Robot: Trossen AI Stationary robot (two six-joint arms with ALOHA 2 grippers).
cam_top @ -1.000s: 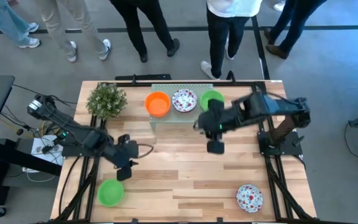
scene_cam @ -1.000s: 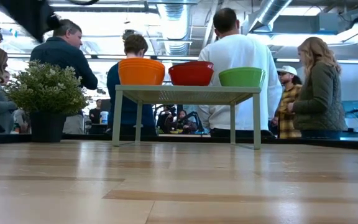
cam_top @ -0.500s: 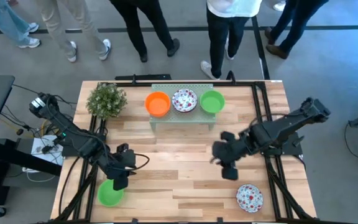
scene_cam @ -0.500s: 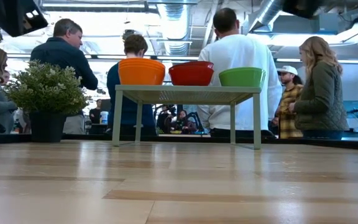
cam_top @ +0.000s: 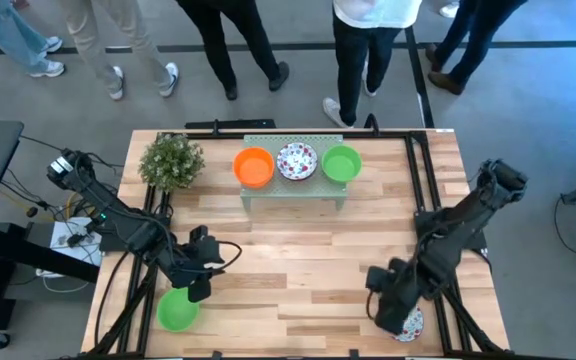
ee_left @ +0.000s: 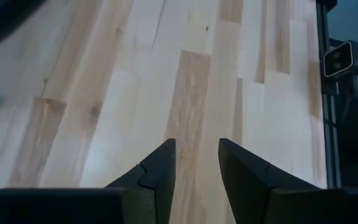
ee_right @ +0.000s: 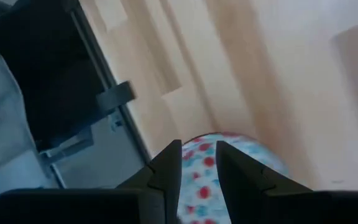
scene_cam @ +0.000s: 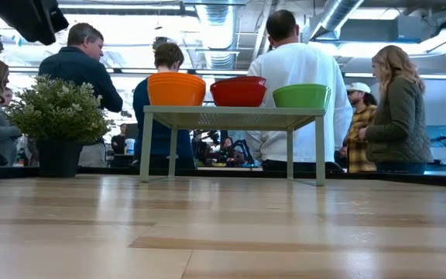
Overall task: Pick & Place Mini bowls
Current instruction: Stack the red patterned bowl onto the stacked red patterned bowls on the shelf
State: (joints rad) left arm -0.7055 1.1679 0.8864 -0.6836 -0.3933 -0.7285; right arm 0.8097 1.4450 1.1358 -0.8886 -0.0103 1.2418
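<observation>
Since the earlier frames the right hand has swung from beside the rack down to the near right corner of the desk, and it now sits over the speckled bowl, covering most of it from above. Its wrist view shows the two fingers slightly parted with a narrow gap, the speckled bowl lying just beyond and beneath the tips, nothing pinched between them. The left hand has moved little in the last half second; it hangs just above the green bowl at the near left of the desk, its fingers spread a little over bare wood.

On the pale green rack at the far side, nothing has shifted: an orange bowl, a second speckled bowl and a second green bowl stand in a row. The potted plant stays left of the rack. People stand beyond the desk.
</observation>
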